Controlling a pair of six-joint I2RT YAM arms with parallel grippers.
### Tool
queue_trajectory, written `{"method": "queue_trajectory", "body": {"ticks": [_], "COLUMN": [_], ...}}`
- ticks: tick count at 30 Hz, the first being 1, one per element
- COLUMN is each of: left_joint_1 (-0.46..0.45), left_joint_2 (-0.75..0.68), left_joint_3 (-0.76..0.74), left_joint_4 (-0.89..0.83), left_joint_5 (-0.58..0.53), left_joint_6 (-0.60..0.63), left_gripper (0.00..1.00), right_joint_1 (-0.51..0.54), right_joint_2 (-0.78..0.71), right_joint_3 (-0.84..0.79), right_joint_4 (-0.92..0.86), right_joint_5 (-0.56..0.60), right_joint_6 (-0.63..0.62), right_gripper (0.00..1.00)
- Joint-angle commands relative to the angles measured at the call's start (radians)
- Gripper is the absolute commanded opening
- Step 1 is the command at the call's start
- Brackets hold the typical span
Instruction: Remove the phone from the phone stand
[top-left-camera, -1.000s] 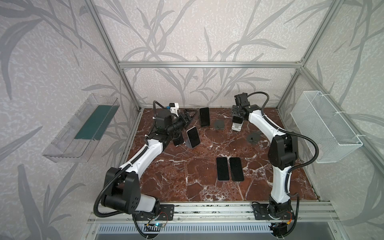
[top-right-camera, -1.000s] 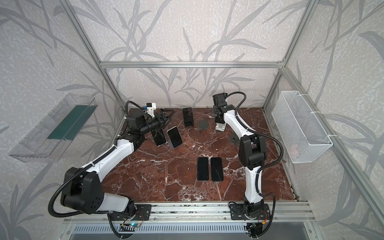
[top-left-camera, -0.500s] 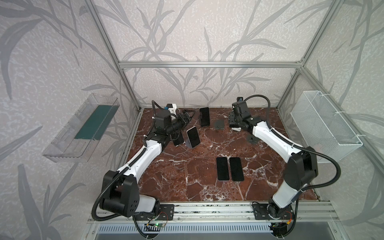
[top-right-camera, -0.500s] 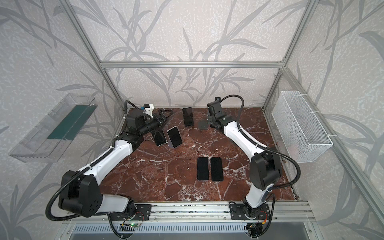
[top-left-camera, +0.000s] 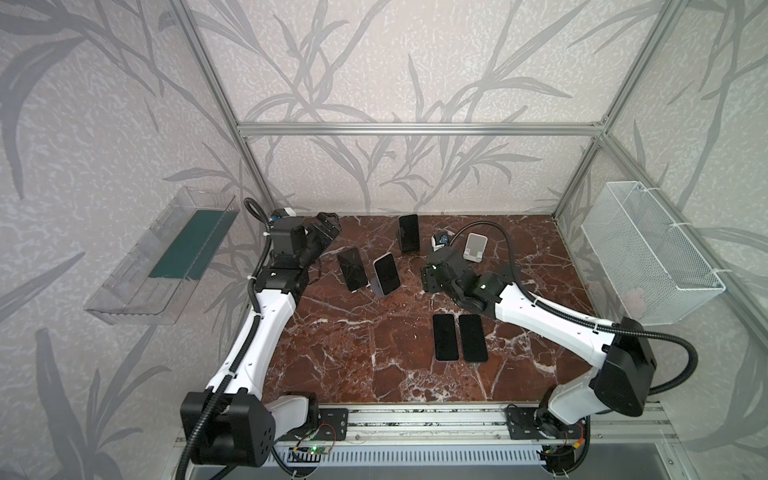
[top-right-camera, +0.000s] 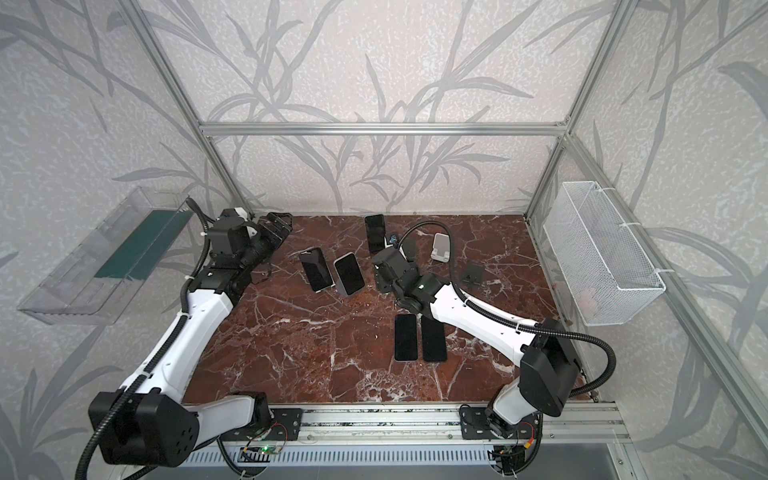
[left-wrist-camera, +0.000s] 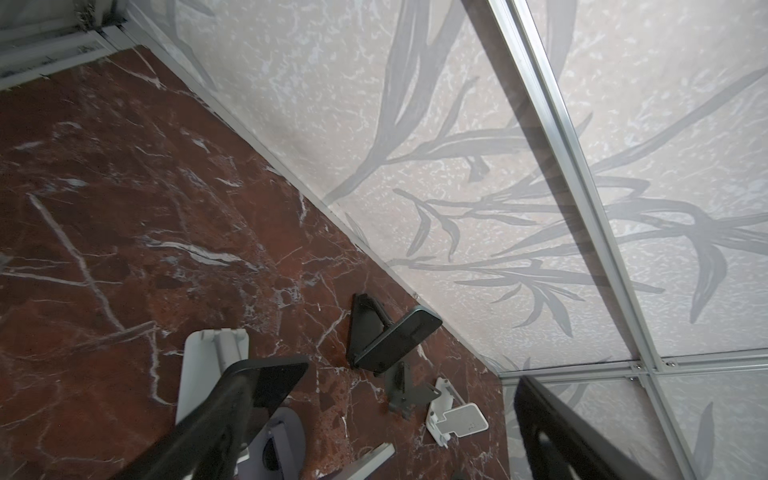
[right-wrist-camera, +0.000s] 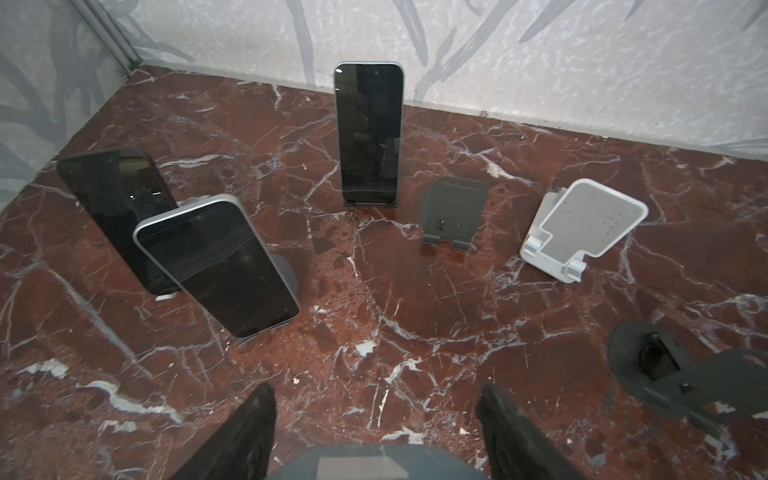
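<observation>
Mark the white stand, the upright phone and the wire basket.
white stand (right-wrist-camera: 590, 220), right wrist view, back plate.
upright phone (right-wrist-camera: 369, 133), right wrist view, screen centre.
wire basket (top-left-camera: 623, 257), a top view, mesh wall.

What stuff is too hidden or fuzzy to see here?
1. Stand under the back phone: right wrist view, the phone covers all but its front lip.
2. Round black stand: right wrist view, the picture's edge cuts it off.
3. Pale thing in the basket: both top views, too small and blurred by mesh.
4. Lilac stand: left wrist view, the picture's edge cuts it off.
</observation>
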Motion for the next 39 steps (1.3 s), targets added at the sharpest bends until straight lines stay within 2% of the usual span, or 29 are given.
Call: {"method": "queue_trajectory", "body": {"ticks": [1,4,8,13,19,25,39], "left_joint_1": [-0.003,-0.009,-0.010,-0.033,-0.130,-0.166,-0.199], "left_joint_2": [-0.005,-0.002,-0.015,-0.026,-0.032,-0.020,-0.005], "left_joint_3": [0.021,-0.020,-0.064,-0.079,-0.059,-0.051,-0.054], "left_joint_4": [-0.034,0.067,0.138,0.195,0.201,0.193,0.225], "left_joint_5": [0.009,0.099,0.120,0.154,0.179,0.187,0.223], "left_joint_6": [0.012,-0.059,-0.113,-0.117,-0.076,-0.069,-0.078], "left_gripper": [0.97,0.96,0.96,0.96,0.95,0.95,0.94], "right_joint_1": [0.055,0.093,0.128,0.137,0.141,0.141,0.141], "right_joint_2": [-0.030,-0.018,0.021,0.078,0.137,0.200,0.259], "right_joint_3": [-0.016,-0.044,-0.060,-0.068,-0.058,-0.038,-0.050], "right_joint_4": [-0.021,-0.040,-0.051,-0.087,-0.148,-0.189,-0.144], "right_joint_5": [0.031,0.010,-0.039,-0.106,-0.169,-0.215,-0.299], "right_joint_6": [0.076,0.137,0.186,0.287,0.377,0.404,0.425], "right_gripper": [0.59,0.59,0.59,0.58,0.58,0.58,0.58]}}
